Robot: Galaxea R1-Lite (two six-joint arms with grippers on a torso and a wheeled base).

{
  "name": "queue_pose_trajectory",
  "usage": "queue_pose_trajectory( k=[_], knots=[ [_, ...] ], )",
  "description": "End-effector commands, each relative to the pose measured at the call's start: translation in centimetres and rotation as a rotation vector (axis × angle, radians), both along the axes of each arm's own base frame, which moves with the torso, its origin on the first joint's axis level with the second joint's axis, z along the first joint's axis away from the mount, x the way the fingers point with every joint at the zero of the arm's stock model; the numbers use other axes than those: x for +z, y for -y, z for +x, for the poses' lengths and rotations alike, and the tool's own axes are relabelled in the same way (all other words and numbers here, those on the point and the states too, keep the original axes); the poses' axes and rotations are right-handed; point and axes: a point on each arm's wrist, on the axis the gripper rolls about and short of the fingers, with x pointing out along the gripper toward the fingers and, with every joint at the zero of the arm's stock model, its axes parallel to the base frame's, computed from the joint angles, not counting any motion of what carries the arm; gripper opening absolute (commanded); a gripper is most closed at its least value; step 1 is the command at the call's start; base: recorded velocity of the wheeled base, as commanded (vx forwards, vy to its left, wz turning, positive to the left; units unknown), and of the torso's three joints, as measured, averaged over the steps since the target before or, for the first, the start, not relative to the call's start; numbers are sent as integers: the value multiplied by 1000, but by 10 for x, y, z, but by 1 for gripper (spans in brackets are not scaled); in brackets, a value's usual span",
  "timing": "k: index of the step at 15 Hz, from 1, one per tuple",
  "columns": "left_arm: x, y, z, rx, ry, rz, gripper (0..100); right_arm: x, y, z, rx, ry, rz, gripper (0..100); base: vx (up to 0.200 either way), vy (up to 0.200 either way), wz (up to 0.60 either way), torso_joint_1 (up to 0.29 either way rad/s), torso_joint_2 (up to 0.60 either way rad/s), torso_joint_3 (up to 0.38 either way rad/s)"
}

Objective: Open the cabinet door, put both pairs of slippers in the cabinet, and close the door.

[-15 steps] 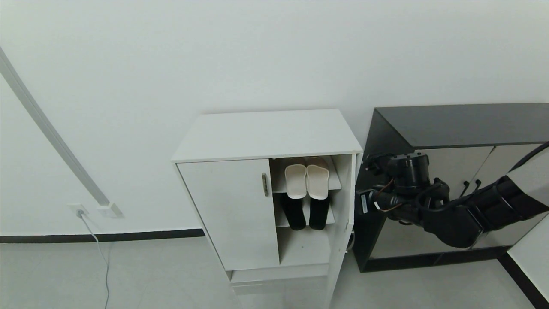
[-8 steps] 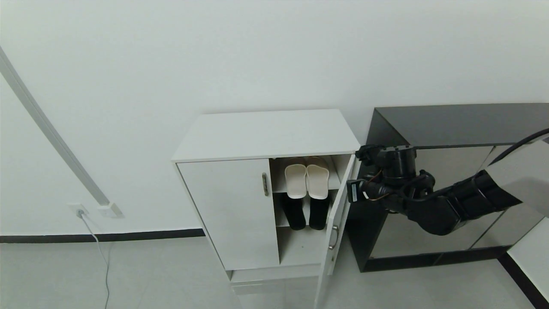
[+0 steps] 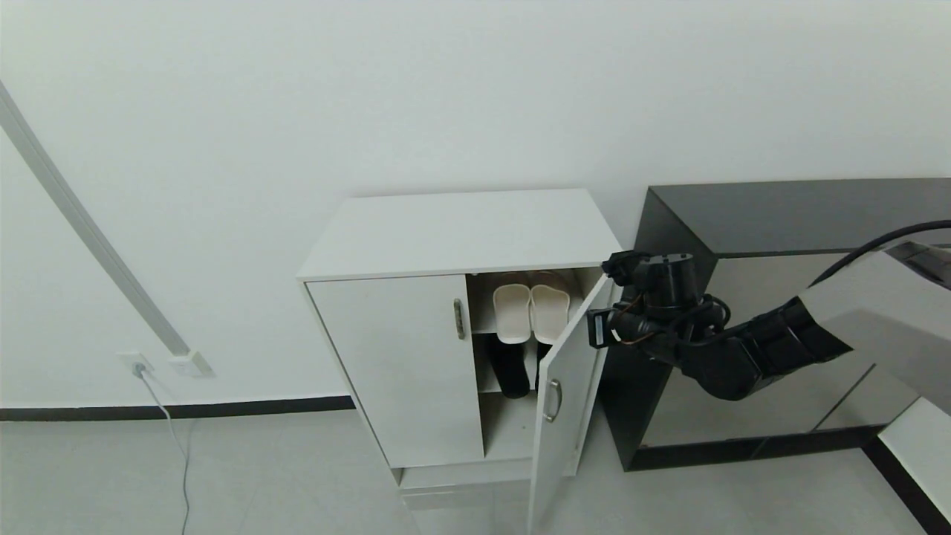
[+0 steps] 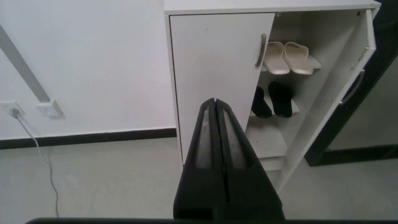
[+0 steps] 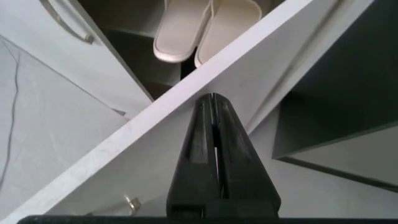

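Observation:
The white cabinet stands against the wall with its left door closed and its right door about half open. A white pair of slippers sits on the top shelf. A black pair of slippers lies on the shelf below, partly hidden by the door. My right gripper is shut, its tip against the upper outer side of the right door. My left gripper is shut on nothing and hangs well back from the cabinet front. The left wrist view takes in both pairs, white and black.
A black mirrored cabinet stands right beside the white one, close behind my right arm. On the left wall are a slanted conduit and a socket with a cable running down to the pale floor.
My right arm has moved left, and the right door has swung from wide open to about half open, now covering part of the black slippers.

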Motion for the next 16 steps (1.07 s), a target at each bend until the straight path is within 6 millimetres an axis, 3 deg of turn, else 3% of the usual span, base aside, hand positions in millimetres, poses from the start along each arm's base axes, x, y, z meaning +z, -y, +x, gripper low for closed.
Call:
queue_pose_trajectory(
  k=[1,10,16],
  knots=[
    [0,0,0,1,-1,0,0,-11,-7,7,5,-12,-3,0,0,0,0,0,0,0],
    [0,0,0,1,-1,0,0,-24,-27,41,-5,33,45,0,0,0,0,0,0,0],
    [0,0,0,1,-1,0,0,-14,-33,53,-6,57,58,0,0,0,0,0,0,0]
  ],
)
